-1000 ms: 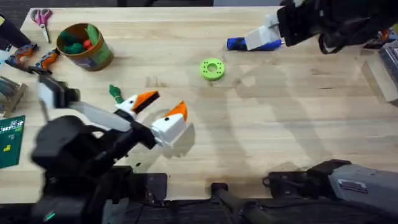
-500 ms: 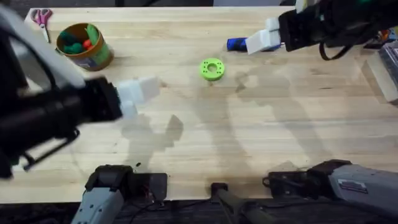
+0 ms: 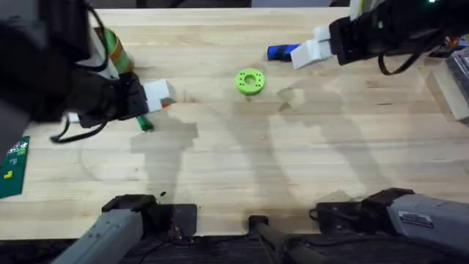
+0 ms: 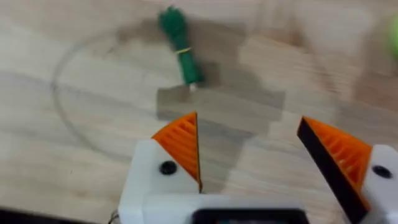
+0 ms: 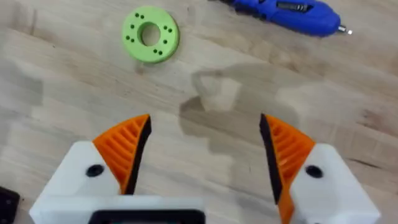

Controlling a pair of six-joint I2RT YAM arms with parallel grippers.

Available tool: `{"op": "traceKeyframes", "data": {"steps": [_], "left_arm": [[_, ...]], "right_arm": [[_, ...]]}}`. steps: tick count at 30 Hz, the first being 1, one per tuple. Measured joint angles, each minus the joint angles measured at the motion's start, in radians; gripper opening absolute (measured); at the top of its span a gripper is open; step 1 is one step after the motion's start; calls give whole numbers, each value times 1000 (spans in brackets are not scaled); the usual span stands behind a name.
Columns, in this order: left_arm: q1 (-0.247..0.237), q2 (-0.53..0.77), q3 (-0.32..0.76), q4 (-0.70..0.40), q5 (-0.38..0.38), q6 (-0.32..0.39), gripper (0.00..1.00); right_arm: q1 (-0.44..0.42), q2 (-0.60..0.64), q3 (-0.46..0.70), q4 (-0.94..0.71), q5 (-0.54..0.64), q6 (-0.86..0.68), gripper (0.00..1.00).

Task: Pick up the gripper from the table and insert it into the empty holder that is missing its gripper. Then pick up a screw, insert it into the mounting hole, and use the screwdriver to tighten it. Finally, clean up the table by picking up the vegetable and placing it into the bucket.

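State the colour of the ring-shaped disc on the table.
Bright green disc, clearest in the right wrist view.

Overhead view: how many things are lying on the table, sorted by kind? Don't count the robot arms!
Screwdriver: 1
Green ring: 1
Vegetable: 1
Bucket, partly hidden by the arm: 1
Green card at the edge: 1
Grey box at the right edge: 1
Total: at least 6

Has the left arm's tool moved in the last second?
Yes. The left tool swung away from the table's near edge toward the bucket, now hovering by the vegetable.
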Motion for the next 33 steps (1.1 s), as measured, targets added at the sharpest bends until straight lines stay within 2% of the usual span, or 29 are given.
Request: {"op": "traceKeyframes", "data": {"steps": [5,8,12,17,22,29,30,33], "left_arm": [[96,219,0,2,-41,-61,985],[153,318,0,44,-47,-78,985],[205,404,0,123,-42,-77,985],[223,485,0,195,-37,-73,985],[232,560,0,278,-37,-72,985],[232,642,18,301,-17,-65,985],[232,646,20,300,-11,-65,919],[231,651,26,311,-5,-62,480]], "right_arm": [[0,-42,0,-13,5,3,992],[0,-94,0,-15,42,-1,992],[0,-161,0,-39,113,-24,992],[0,-220,16,-92,159,-31,993],[-1,-250,94,-176,174,-26,993],[-1,-254,173,-297,176,17,994],[-1,-255,177,-299,176,24,994],[-1,-255,180,-300,176,36,994]]}}
